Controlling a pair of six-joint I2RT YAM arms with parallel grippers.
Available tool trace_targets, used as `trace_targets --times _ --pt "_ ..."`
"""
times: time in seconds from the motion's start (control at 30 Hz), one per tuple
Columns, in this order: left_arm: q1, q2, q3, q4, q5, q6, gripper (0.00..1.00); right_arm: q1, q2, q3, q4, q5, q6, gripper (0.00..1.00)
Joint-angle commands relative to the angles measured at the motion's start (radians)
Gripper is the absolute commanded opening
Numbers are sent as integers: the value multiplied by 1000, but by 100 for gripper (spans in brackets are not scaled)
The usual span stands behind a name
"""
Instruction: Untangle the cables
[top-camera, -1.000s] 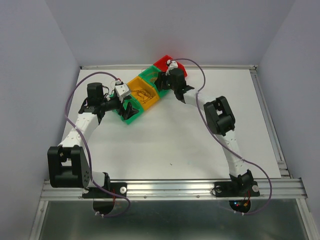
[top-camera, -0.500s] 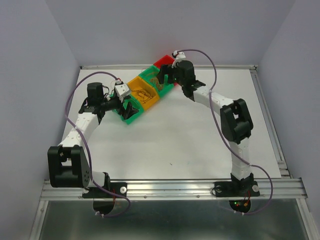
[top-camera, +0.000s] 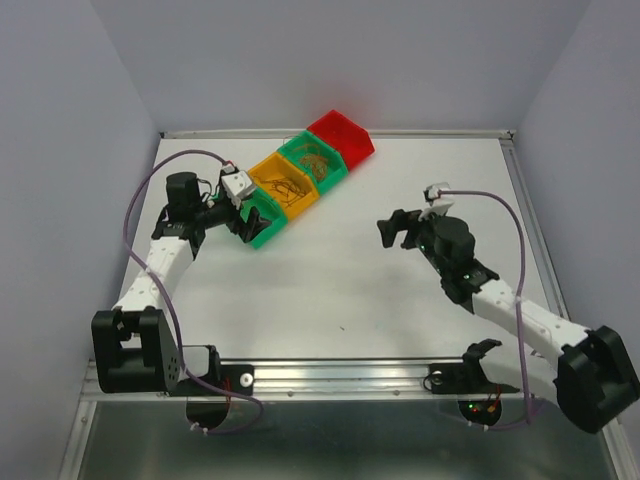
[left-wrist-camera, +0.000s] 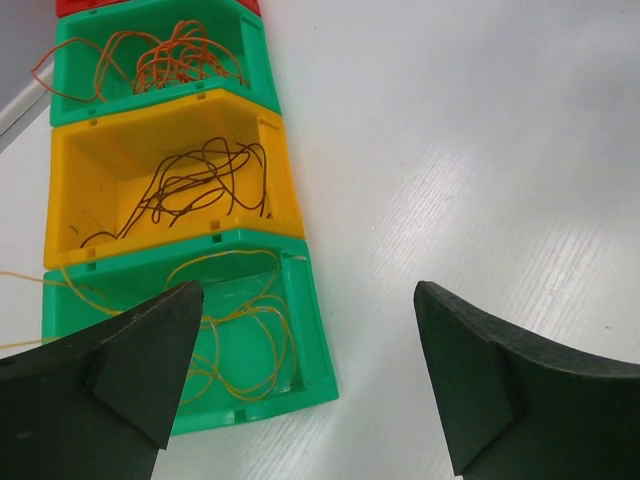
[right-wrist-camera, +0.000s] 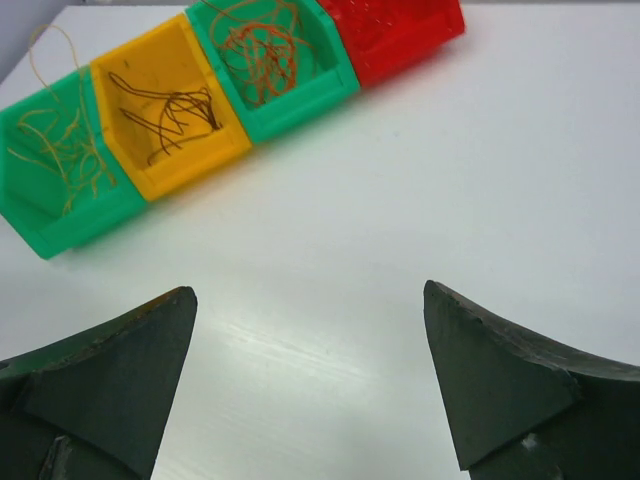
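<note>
"On the table (top-camera: 350, 290), where are the cables (left-wrist-camera: 200, 185)?"

"Location: four bins (top-camera: 262, 240), set wall to wall in a diagonal row at the far left. Contents by bin:
Near green bin (left-wrist-camera: 320, 340): yellowish strands (left-wrist-camera: 240, 340), loosely looped, with one trailing over the left wall onto the table.
Yellow bin (left-wrist-camera: 285, 170): dark strands (left-wrist-camera: 170, 195), loosely tangled.
Far green bin (left-wrist-camera: 255, 60): orange strands (left-wrist-camera: 175, 60), bunched, with one loop over the left rim.
Red bin (right-wrist-camera: 420, 40): contents too fine to resolve.
Each colour lies in its own bin."

"What is the state of the left gripper (left-wrist-camera: 306, 290)?"

"Released. The jaws stand wide apart and hold nothing. It hovers at the near end of the row. One finger is over the near green bin and the other is over bare table beside it. Both are clear of the strands."

"What is the state of the right gripper (right-wrist-camera: 309, 290)?"

"Also released. The jaws stand wide apart and are empty. It hangs over bare table on the right side, well apart from the row, and faces it. All four bins show in its wrist view."
</note>
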Motion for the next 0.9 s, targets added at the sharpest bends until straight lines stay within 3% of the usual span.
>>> trace_targets --times 0.0,0.2,0.4,0.87 --pt "34 -115 -63 58 -5 -26 99 4 -248 -226 48 100 75 100" --pt "36 -279 -245 105 -30 -1 99 4 -478 -410 53 132 155 100" --pt "37 -443 -404 203 -100 -15 99 4 -519 -435 53 135 167 100" --pt "36 -469 -417 210 -100 -17 99 4 -504 -434 56 147 173 100"
